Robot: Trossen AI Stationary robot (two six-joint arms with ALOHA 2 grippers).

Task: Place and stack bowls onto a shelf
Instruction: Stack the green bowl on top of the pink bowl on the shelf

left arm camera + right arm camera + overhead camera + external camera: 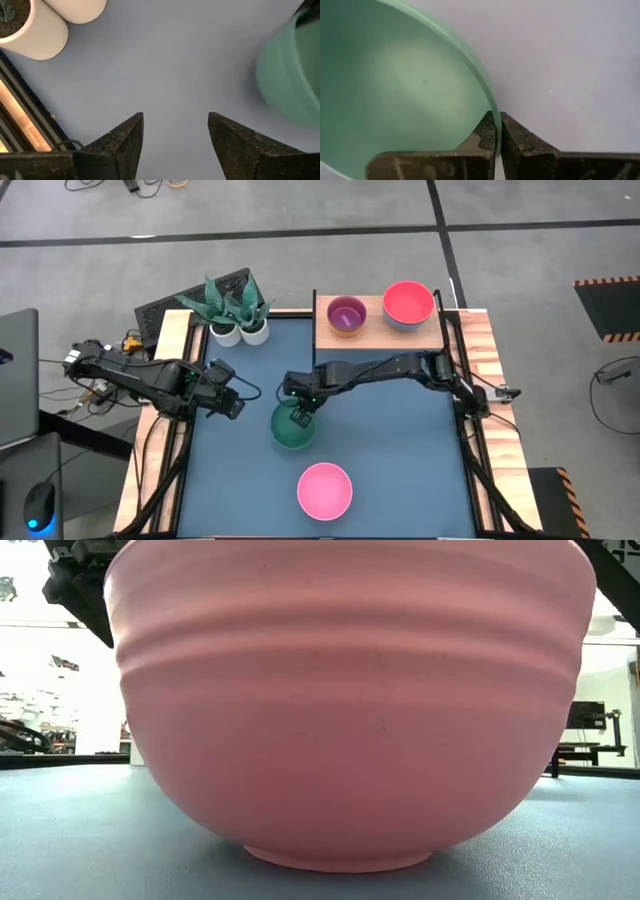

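A green bowl sits mid-table; it also shows in the right wrist view. My right gripper is shut on its rim. A pink bowl stands nearer the front edge and fills the low view. On the light-wood shelf at the far side stand a purple bowl and a red-pink bowl stacked on a light blue one. My left gripper is open and empty at the left, above the mat. My right gripper pinches the green bowl's rim at its far side, one finger inside the bowl and one outside. The fingers come from above, pointing down. Whether the bowl rests on the mat or is lifted, I cannot tell.
Two white plant pots with green plants stand at the far left of the mat, also in the left wrist view. Wooden side rails run along both table sides. The blue mat lies bare at the right.
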